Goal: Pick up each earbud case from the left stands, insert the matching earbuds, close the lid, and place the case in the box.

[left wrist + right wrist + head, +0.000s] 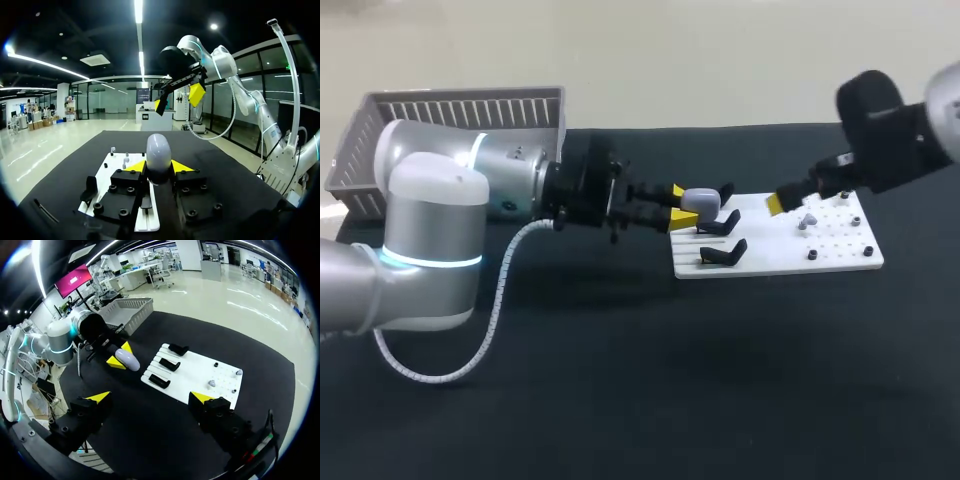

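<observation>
Case [702,200] is clamped in my left claw [682,205], held over the middle of the bench [620,380], just beside the stands [723,252] on the white board [840,255]. My right claw [151,398] hangs open above that board. I see the grey box [460,105] at the bench's far left corner.

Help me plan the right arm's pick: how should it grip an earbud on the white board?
Likely from straight above, pinching its upper part: the earbud sticks up from the flat white board with space around it. Its finer shape is too small to tell.
</observation>
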Motion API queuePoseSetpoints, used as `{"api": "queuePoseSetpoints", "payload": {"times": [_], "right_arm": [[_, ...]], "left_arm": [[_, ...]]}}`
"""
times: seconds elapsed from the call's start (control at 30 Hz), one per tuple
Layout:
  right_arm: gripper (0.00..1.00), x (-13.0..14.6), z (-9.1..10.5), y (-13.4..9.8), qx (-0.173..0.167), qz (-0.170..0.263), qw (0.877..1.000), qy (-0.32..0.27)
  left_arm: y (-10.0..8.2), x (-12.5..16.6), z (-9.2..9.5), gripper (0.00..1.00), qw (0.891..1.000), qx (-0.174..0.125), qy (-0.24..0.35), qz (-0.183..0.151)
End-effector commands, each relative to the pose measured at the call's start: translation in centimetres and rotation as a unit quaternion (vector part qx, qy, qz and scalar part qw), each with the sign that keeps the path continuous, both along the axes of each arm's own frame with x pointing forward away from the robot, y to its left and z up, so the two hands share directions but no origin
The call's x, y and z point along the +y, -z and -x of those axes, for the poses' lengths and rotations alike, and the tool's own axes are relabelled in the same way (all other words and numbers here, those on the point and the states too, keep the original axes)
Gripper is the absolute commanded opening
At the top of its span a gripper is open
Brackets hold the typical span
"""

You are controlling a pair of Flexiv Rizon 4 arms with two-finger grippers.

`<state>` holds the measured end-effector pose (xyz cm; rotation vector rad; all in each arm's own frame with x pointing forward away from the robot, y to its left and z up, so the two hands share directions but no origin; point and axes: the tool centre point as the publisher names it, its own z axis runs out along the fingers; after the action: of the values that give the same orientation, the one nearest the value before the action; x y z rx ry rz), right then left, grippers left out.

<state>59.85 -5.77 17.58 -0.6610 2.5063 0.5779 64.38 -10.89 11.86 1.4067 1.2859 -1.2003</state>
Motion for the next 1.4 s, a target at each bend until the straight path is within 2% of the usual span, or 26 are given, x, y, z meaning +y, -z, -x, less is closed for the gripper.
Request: {"api": "queuePoseSetpoints", "payload": {"times": [0.03, 0.3, 0.47, 1.0, 1.4], "right_arm": [[1.00, 1.7, -0.9, 0.7, -0.013, 0.065, 0.997, 0.037], [1.00, 3.5, -0.8, 1.1, -0.012, 0.079, 0.996, 0.036], [1.00, 3.9, -1.1, 1.5, -0.019, 0.104, 0.993, 0.046], [1.00, 4.8, -2.6, 3.1, -0.015, 0.119, 0.991, 0.063], [1.00, 5.3, -3.1, 3.6, -0.011, 0.119, 0.991, 0.064]], "left_arm": [[0.1, 0.0, 0.0, 0.00, 1.000, -0.001, -0.001, 0.002], [0.1, 0.0, 0.0, 0.00, 1.000, -0.001, -0.001, 0.002], [0.1, 0.0, 0.0, 0.00, 1.000, -0.001, -0.001, 0.002], [0.1, 0.0, 0.0, 0.00, 1.000, -0.001, -0.001, 0.002], [0.1, 0.0, 0.0, 0.00, 1.000, -0.001, -0.001, 0.002]]}}
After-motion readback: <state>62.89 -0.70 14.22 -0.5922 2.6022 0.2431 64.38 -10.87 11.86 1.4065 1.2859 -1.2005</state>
